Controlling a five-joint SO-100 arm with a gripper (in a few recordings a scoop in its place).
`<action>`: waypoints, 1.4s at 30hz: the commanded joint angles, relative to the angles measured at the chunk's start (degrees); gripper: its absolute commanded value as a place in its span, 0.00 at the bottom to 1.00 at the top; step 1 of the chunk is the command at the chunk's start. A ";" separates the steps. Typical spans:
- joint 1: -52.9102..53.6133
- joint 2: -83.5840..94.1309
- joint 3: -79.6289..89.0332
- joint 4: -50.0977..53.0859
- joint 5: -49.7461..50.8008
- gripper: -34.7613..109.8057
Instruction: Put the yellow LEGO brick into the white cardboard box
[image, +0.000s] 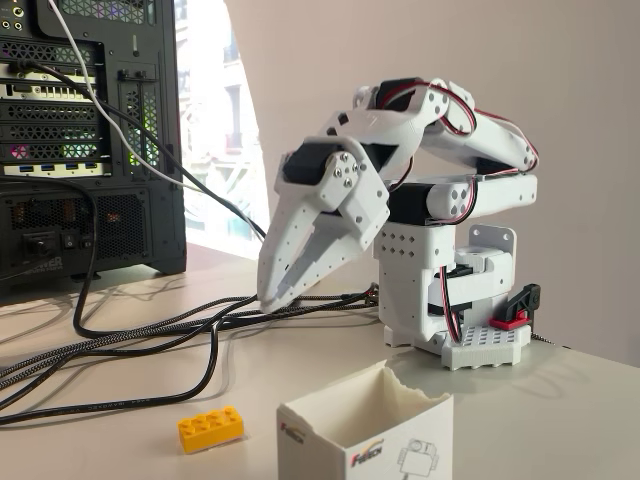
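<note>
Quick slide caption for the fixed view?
White tool hangs shut above table; small yellow studded plastic brick lies left of open white cardboard box.

Bright window backlight (overexposed), sharp focus.

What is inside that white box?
The box is open-topped; its visible inner wall looks bare. Its front wall hides the bottom, so I cannot tell. The yellow brick lies outside, to its left.

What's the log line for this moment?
gripper: shut, empty, raised | yellow LEGO brick: on table, left of white cardboard box | placed: no
</note>
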 joint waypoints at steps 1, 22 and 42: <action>1.32 -11.16 -14.77 1.32 0.97 0.18; 2.81 -52.29 -36.91 0.44 47.55 0.29; -0.44 -66.09 -39.11 0.62 94.66 0.47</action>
